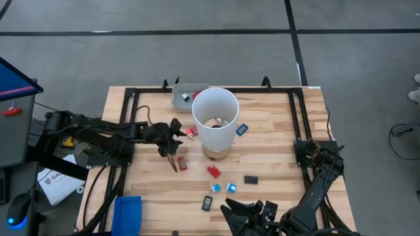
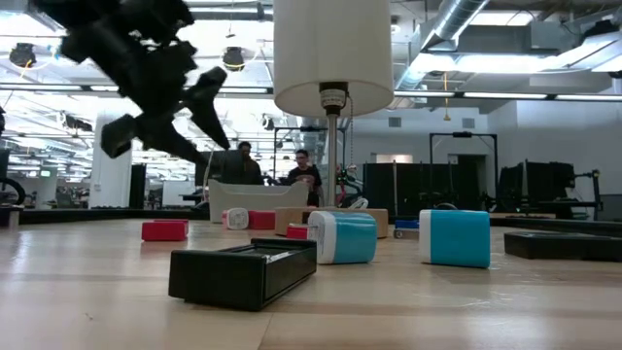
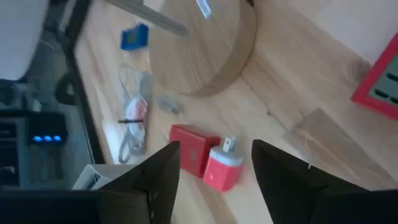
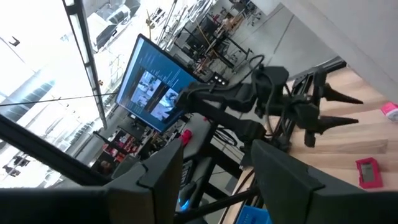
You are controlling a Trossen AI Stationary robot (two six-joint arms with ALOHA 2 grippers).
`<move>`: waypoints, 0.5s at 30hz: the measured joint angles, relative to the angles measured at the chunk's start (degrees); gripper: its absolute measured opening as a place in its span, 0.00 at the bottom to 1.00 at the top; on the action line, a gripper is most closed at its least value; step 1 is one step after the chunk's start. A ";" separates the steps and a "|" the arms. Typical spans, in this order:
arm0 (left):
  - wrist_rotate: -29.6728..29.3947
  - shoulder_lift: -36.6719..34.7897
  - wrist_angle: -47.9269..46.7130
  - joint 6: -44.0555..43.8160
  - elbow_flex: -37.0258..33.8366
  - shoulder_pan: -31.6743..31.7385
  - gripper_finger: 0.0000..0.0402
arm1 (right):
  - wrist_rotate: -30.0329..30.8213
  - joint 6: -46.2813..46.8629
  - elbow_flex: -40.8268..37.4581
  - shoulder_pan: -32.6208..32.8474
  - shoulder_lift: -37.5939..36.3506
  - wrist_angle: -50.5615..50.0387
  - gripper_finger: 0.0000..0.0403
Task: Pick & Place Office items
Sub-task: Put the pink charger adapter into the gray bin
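Note:
Small office pieces lie flat on the wooden table [image 1: 275, 151]. A red block with a pink-red plug piece [image 3: 211, 160] lies beside the white cylinder [image 1: 214, 118]. Red pieces [image 1: 182, 163] [image 1: 214, 172], two light blue ones [image 1: 216, 187] [image 1: 231, 187], black ones [image 1: 251, 179] [image 1: 207, 203] and a blue one [image 1: 241, 129] lie around it. My left gripper [image 1: 176, 139] [image 3: 214, 149] is open and hovers above the red block and plug, clear of the table in the low view [image 2: 165, 87]. My right gripper [image 1: 244, 211] [image 4: 214, 146] is open and empty at the near edge.
The cylinder stands on a round wooden base [image 3: 205, 56]. A grey tray [image 1: 184, 97] with small items sits at the far edge and a blue tray [image 1: 126, 213] at the near left corner. A black frame [image 1: 295, 111] runs around the table. People stand in the room behind [image 2: 303, 173].

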 joint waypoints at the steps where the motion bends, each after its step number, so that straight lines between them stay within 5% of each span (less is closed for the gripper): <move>1: 1.21 -0.10 2.52 0.80 -1.18 0.17 0.50 | 0.00 0.00 0.00 -0.19 0.00 0.02 0.46; 15: 7.88 9.49 13.49 13.12 -5.63 9.58 0.63 | -0.01 0.59 0.00 -1.84 0.01 0.26 0.46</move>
